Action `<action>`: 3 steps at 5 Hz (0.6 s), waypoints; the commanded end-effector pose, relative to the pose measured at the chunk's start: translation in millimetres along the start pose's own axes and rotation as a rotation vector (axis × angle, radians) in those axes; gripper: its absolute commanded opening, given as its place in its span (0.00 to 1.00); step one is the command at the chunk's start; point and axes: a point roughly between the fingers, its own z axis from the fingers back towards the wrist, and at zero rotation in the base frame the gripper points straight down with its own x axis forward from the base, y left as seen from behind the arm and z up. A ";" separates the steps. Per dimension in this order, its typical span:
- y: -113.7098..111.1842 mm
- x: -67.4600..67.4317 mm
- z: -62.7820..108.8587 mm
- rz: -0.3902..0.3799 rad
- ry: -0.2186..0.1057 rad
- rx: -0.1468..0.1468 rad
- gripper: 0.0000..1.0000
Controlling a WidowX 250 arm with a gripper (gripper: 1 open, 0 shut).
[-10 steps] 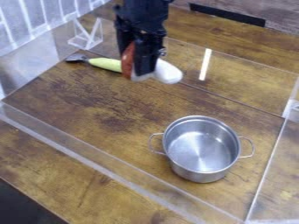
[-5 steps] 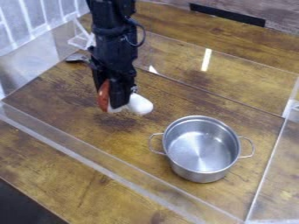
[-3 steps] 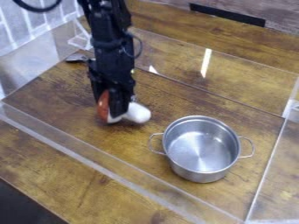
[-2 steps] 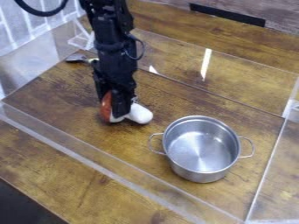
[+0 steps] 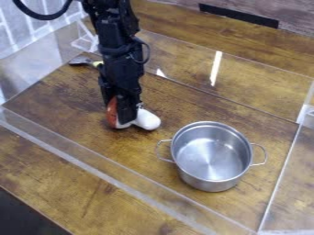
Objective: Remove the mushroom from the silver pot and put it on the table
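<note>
The mushroom (image 5: 138, 118), with a reddish-brown cap and white stem, lies low on the table (image 5: 73, 115), left of the silver pot (image 5: 211, 156). My gripper (image 5: 121, 114) points straight down over it, and its black fingers are closed on the cap end, with the white stem sticking out to the right. The mushroom looks to be touching or nearly touching the wood. The silver pot stands empty and upright at the lower right, a short gap away from the mushroom.
Clear acrylic walls (image 5: 86, 174) edge the tabletop at the front, left and right. A small utensil with a yellow-green handle (image 5: 84, 62) lies at the back left, partly behind the arm. A clear acrylic stand (image 5: 88, 37) sits further back.
The gripper has carried the mushroom from the back of the table down and forward to the wood left of the pot. In the last half second it has hardly moved.
</note>
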 end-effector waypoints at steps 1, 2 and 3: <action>11.0 0.7 21.7 -0.022 -0.042 0.024 0.00; 13.6 2.1 27.3 -0.056 -0.047 0.019 0.00; 16.4 4.3 31.0 -0.087 -0.053 0.013 0.00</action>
